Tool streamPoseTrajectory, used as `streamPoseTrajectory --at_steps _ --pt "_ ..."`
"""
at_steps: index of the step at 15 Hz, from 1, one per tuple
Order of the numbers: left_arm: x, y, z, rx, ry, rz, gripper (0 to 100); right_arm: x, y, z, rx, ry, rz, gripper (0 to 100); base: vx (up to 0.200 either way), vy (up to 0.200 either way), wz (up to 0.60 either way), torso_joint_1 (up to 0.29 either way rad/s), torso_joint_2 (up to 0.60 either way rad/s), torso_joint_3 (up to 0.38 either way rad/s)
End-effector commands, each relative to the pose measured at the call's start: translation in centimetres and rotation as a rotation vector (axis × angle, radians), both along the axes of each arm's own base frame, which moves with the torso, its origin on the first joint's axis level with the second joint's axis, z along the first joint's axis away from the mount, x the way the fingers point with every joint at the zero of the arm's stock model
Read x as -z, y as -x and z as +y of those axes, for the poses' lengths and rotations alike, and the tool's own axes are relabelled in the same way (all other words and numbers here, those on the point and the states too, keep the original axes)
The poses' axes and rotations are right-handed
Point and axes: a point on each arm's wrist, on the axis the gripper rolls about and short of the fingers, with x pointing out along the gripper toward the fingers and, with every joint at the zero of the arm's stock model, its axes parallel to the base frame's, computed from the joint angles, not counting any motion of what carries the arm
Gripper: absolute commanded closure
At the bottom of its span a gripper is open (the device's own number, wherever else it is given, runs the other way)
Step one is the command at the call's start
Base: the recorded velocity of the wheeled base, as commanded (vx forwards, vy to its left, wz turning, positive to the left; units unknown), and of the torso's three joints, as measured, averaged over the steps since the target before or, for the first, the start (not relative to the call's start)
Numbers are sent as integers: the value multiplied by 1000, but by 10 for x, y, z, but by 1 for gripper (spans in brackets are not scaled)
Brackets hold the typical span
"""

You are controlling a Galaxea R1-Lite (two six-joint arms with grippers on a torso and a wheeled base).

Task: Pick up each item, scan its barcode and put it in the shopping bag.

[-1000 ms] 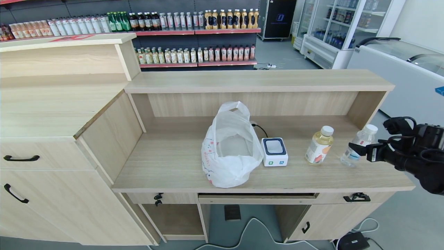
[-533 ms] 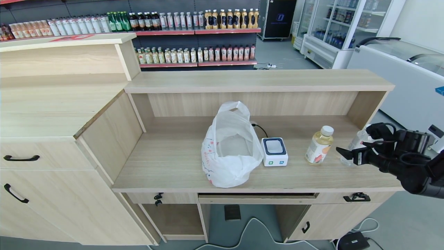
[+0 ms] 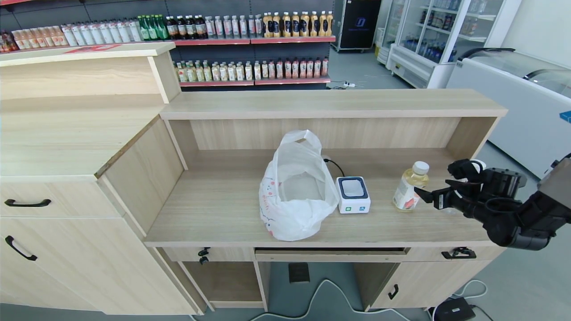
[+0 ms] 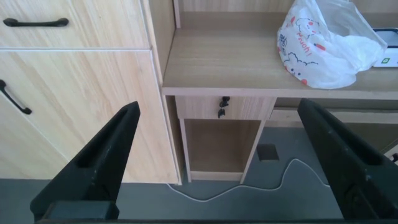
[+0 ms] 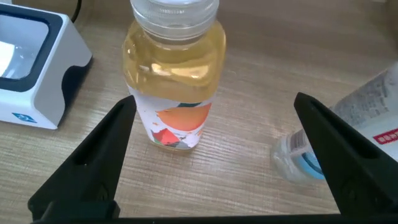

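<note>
Left half of surface (image 3: 209, 200) bare, wide open. Bag (image 3: 294, 191) mid, scanner (image 3: 353, 195) just beside its right, no way thru. Clear lane btw scanner & juice bottle (image 3: 410, 187). Water bottle (image 5: 373, 99) near its right, tight gap. Back wall (image 3: 330, 133) w/ top ledge (image 3: 330, 104) closes far side, side wall (image 3: 470, 138) the right.

right claw (image 3: 432, 187) is matte black all over, its fingers (image 5: 87, 168) flat wedges tapering to points. just behind them a small white tag (image 3: 439, 201), further back looping black cables (image 3: 495, 203), then a grey link (image 3: 555, 183). left claw (image 4: 217, 112) has the same black wedges.
</note>
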Motion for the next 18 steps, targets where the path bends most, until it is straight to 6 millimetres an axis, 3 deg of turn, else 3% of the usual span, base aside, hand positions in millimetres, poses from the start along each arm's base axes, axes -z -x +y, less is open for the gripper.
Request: streamPoseTrajectory --at_steps 1,18 --pt "0 0 0 0 0 0 0 11 -8 8 -19 -2 11 0 0 0 0 0 0 0" --pt "0 0 0 -1 0 0 0 37 -51 49 -125 0 -13 0 0 0 0 0 0 0"
